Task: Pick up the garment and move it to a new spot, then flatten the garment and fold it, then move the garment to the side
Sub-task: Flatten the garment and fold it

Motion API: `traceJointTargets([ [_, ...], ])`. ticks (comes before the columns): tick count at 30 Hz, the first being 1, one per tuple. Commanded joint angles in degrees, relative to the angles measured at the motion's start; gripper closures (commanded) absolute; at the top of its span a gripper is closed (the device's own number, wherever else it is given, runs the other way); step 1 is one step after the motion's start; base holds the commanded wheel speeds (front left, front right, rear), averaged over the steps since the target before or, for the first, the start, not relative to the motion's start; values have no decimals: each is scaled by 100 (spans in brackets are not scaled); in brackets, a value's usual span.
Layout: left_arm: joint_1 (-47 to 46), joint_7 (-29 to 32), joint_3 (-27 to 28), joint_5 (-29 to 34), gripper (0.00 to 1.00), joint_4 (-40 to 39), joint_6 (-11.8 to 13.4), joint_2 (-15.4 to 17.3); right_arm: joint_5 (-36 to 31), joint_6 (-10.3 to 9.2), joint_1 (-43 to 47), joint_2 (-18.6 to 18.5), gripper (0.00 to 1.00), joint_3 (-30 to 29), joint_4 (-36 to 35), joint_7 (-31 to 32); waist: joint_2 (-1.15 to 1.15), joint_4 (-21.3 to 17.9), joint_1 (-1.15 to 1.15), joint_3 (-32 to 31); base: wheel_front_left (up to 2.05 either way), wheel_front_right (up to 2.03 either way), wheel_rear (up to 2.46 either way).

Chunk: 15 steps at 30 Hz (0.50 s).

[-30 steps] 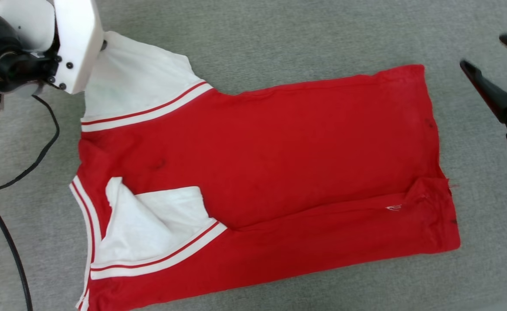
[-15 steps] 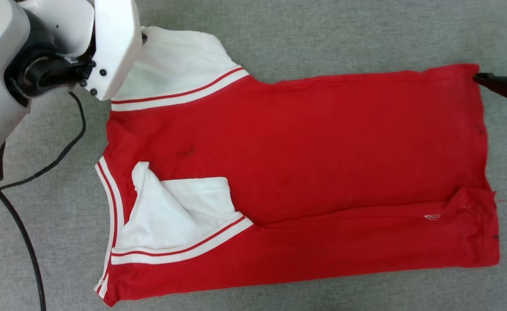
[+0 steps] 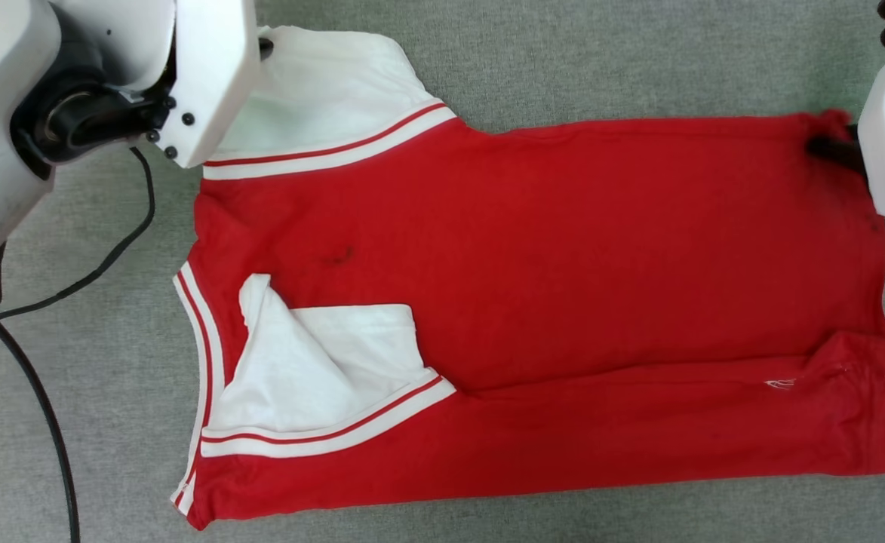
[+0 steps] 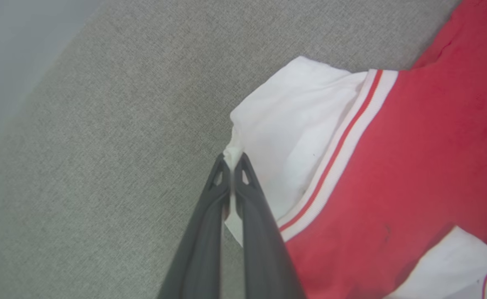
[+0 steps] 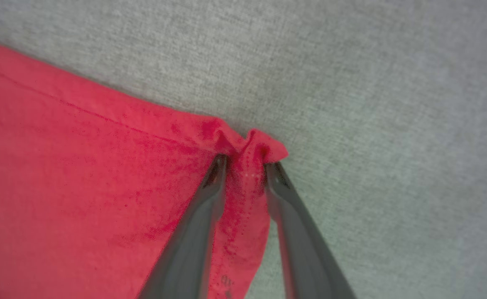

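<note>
The garment [image 3: 533,264], red with white sleeves, lies spread out with its collar end to the left and its hem to the right. Its near side is folded in, and the near sleeve [image 3: 314,369] is turned onto the body. My left gripper [image 4: 231,160] is shut on the edge of the far white sleeve [image 4: 293,124]; in the head view its pale wrist housing [image 3: 201,75] covers the fingers. My right gripper [image 5: 245,162] is at the far hem corner [image 3: 827,124]. Its fingertips pinch a puckered ridge of red cloth [image 5: 247,145], with a gap between them.
The garment [image 5: 81,174] rests on a grey fabric surface [image 3: 563,60] that extends on all sides. Black cables [image 3: 35,377] trail over the surface at the left, beside the collar end.
My right gripper came in from the right to the far hem corner and narrowed from wide open onto the cloth. The head view shifted. My left gripper stayed shut on the sleeve.
</note>
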Motion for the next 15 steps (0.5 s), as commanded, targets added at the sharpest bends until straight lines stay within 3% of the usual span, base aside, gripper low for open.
traceJointTargets([
  [1, -5, -72, -20, -39, 100, 20, -1, 53, 43, -2, 286, 147, 100, 224, 182, -60, 0, -25, 0, -85, 0, 0, 0],
  [15, 696, -641, -311, -212, 100, -344, -2, 408, 404, -2, 497, -259, 100, 471, -170, -1499, 0, -53, 0, -1275, 0, 0, 0],
])
